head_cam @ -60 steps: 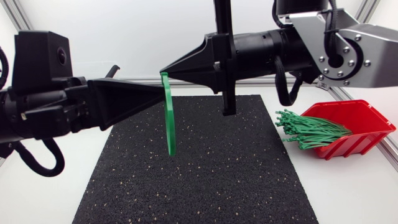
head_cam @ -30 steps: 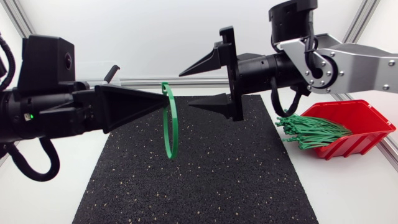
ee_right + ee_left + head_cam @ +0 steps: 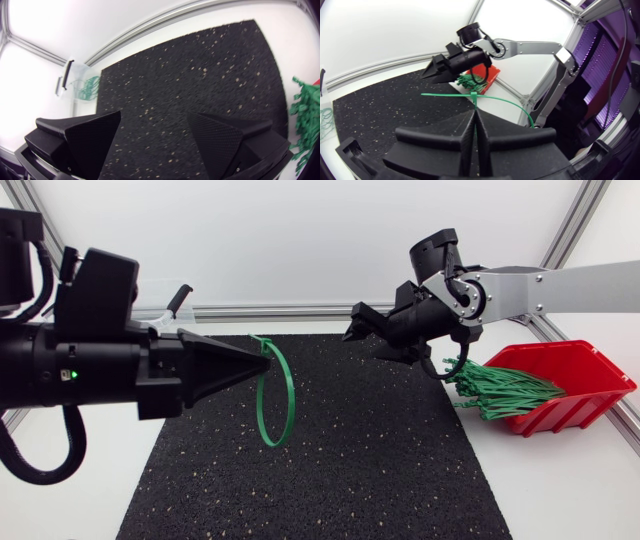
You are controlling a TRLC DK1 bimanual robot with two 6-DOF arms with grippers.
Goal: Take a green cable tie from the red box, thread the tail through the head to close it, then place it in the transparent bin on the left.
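**Operator:** Where is the tie you're working on?

**Robot:** The slim green plastic cable tie [image 3: 291, 394] is at the tips of my left gripper [image 3: 260, 358]. The two broad black wedge fingers are pressed together on it, one from each side. The tie is closed into a loop that hangs from the tips in the air, above the black speckled rubber mat [image 3: 330, 480]. In my left wrist view a strand of it crosses just ahead of the fingertips, and the rest curves away to one side.

**Operator:** And your other arm?

**Robot:** My right gripper [image 3: 154, 125] is up over the far right part of the mat, well apart from the loop. Its fingers are spread wide, and the mat shows between them in the right wrist view. From above, it points roughly toward my left gripper.

**Operator:** What about the stock?

**Robot:** The red plastic box [image 3: 595, 375] sits on the white table [image 3: 560, 490], just off the mat's right edge. Its open front faces the mat. A bundle of loose green cable ties [image 3: 500, 392] sticks out of that front, and their ends reach just over the mat's edge.

**Operator:** And the bin?

**Robot:** The transparent plastic bin [image 3: 77, 75] stands beside the mat's far left corner. My right wrist view shows a few looped green ties [image 3: 90, 86] lying in it. The loop I am holding is not in the bin. It hangs over the mat, nearer the middle.
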